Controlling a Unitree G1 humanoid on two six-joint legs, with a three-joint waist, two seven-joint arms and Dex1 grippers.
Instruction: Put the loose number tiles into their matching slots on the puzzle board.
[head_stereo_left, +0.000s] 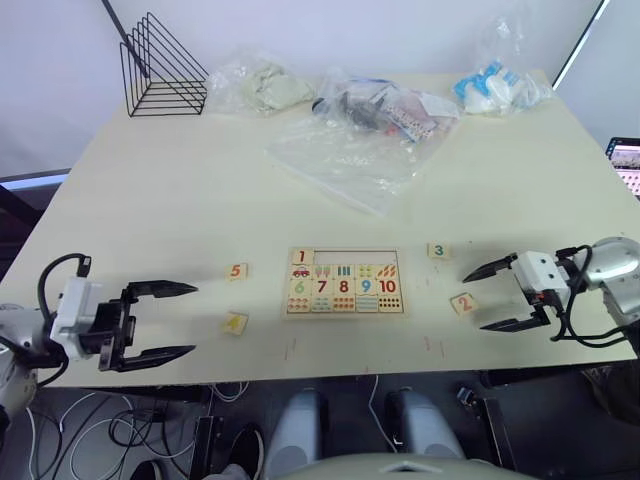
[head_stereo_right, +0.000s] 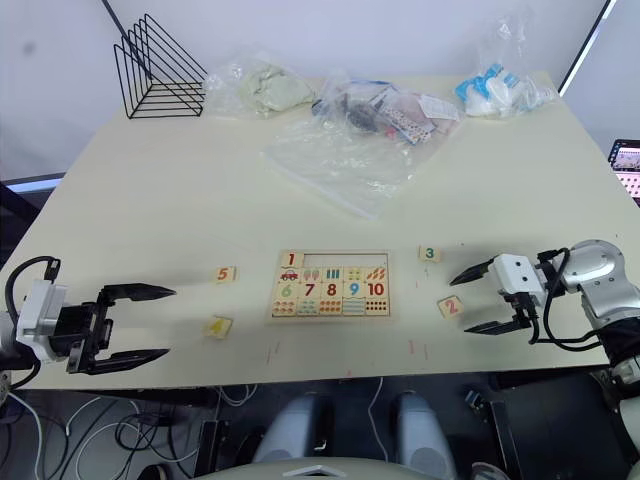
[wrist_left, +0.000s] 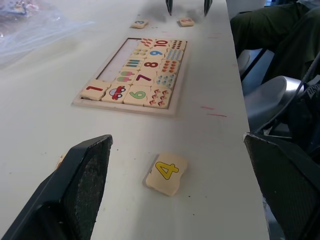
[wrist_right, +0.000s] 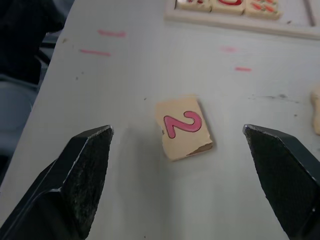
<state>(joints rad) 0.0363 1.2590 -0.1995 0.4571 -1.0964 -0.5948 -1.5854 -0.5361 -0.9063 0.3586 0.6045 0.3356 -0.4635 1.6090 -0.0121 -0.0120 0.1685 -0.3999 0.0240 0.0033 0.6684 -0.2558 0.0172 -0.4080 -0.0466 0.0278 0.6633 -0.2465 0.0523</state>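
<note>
The wooden puzzle board (head_stereo_left: 345, 282) lies near the table's front edge, with tile 1 in its top row and 6 to 10 in the lower row. Loose tiles lie around it: tile 5 (head_stereo_left: 236, 271) and tile 4 (head_stereo_left: 235, 322) on its left, tile 3 (head_stereo_left: 438, 250) and tile 2 (head_stereo_left: 462, 303) on its right. My left gripper (head_stereo_left: 170, 320) is open, just left of tile 4 (wrist_left: 166, 173). My right gripper (head_stereo_left: 498, 297) is open, close to the right of tile 2 (wrist_right: 183, 127), which lies ahead between its fingers.
A clear plastic bag (head_stereo_left: 350, 155) lies behind the board. More bags of items (head_stereo_left: 385, 105) and a black wire rack (head_stereo_left: 160, 68) stand along the far edge. Red marks (wrist_right: 102, 42) dot the table near its front edge.
</note>
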